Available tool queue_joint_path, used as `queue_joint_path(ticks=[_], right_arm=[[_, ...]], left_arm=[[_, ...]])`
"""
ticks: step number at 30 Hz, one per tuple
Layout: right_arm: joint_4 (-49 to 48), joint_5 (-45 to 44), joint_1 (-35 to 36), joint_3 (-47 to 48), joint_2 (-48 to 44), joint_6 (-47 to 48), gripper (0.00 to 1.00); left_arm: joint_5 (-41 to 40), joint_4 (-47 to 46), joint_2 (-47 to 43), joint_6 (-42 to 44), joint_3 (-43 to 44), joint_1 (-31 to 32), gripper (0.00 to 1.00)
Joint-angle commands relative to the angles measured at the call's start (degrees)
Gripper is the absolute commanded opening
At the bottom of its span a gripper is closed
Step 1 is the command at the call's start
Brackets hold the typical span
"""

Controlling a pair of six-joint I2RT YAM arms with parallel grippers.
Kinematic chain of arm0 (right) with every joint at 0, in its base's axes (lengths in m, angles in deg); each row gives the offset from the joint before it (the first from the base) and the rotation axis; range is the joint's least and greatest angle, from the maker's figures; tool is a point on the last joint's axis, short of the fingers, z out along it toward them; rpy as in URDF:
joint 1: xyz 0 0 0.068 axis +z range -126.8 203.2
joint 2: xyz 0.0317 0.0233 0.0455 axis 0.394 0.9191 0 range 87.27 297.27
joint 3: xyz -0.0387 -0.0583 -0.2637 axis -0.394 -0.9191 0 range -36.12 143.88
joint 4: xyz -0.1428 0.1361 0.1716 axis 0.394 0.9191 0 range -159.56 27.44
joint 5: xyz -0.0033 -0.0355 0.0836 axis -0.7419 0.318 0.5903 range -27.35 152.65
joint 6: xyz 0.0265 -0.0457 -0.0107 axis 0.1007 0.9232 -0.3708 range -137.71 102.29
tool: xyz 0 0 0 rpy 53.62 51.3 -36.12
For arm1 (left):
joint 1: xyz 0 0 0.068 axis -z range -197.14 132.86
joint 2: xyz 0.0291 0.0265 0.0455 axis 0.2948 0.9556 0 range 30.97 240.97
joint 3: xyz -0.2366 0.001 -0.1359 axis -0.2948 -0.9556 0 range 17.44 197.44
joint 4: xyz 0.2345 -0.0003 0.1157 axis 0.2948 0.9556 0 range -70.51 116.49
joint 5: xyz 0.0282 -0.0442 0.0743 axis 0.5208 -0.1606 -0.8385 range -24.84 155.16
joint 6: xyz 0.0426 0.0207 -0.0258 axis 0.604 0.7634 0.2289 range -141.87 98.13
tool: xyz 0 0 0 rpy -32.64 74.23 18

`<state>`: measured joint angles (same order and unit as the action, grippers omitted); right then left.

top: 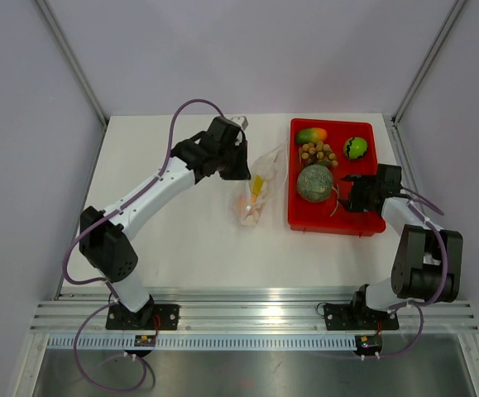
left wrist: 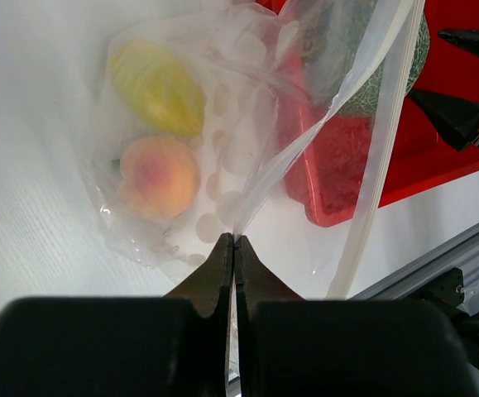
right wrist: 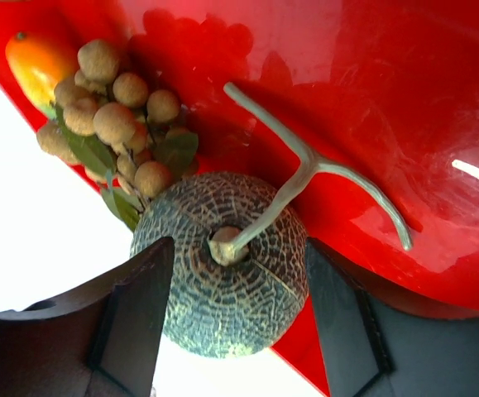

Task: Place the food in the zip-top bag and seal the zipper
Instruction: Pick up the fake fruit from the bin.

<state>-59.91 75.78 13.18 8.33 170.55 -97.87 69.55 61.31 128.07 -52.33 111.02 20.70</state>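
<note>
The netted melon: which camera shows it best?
Right wrist: the melon fills the frame between the fingers of the right gripper, netting and stem sharp. Top external shows it small in the red tray; left wrist glimpses it through the bag.

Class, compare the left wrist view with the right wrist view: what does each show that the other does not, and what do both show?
Left wrist only: the left gripper shut on the clear crinkly zip-top bag, which holds a yellow piece and an orange-peach fruit.
Right wrist only: the brown longan cluster, the red-green mango and a pale T-shaped stem.
Both: the red plastic tray, the grey-green netted melon and the open right gripper at that melon.
</note>
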Motion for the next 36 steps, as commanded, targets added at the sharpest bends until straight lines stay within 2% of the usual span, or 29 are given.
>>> queue_joint_path(ticks=[1,7,11,14,15,18,27,36], right_arm=[[-2.97,-0.03,-0.09,0.38,1.7,-4.04,0.7],[-3.15,-0.2,0.18,1.08,4.78,-4.83,0.63],[-3.67,0.23,0.35,1.87,6.45,-4.39,0.54],[-4.81,0.85,0.62,2.05,7.59,-4.22,0.37],[-4.9,1.02,0.7,2.05,7.59,-4.13,0.24],[-3.94,0.59,0.79,2.75,6.55,-2.38,0.02],[4.85,-9.16,0.79,6.44,-6.1,10.09,0.0],[11.35,-12.16,0.79,13.38,-14.81,25.38,0.0]], left_arm=[[1.24,-2.54,-2.53,0.93,-0.5,-0.05,0.0],[1.42,-2.62,-3.05,0.93,-0.68,0.04,0.0],[0.89,-2.54,-3.58,1.01,-1.38,-0.05,0.0],[0.89,-2.62,-3.76,0.84,-1.73,-0.05,0.0],[0.89,-2.71,-3.76,0.84,-1.73,-0.05,0.0],[1.24,-2.8,-3.58,0.57,-1.38,0.03,0.0],[1.86,-0.52,0.1,0.49,5.9,1.0,0.0],[1.94,0.89,6.17,-0.48,13.9,4.34,0.0]])
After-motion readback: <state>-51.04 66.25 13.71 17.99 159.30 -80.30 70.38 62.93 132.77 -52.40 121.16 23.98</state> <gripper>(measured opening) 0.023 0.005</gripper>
